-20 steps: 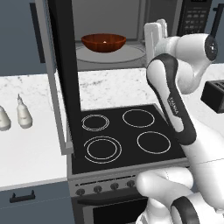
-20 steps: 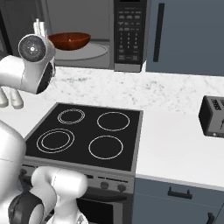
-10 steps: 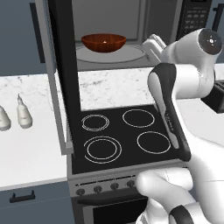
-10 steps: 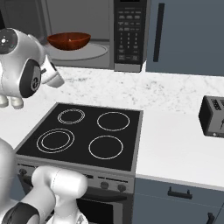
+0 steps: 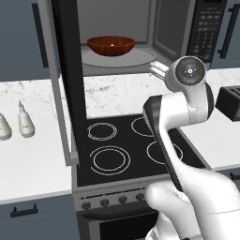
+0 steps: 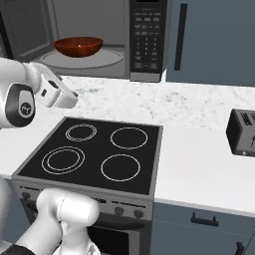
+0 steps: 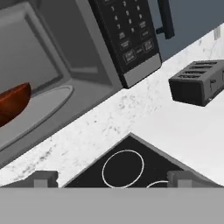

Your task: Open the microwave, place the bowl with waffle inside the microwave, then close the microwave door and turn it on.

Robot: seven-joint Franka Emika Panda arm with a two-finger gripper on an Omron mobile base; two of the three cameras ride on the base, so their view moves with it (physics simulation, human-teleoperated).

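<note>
The bowl (image 5: pixel 111 45) sits on the turntable in the microwave (image 6: pixel 107 37). The microwave door (image 5: pixel 69 79) stands open. The tool (image 7: pixel 113 179) hangs empty above the stove (image 6: pixel 94 153), fingers apart.

A glossy reddish-brown bowl (image 5: pixel 111 45) sat in the grey-lined black microwave (image 6: pixel 99 35); white marbled counter (image 6: pixel 199 164) surrounded a black stove (image 6: pixel 94 152) with white rings.
</note>
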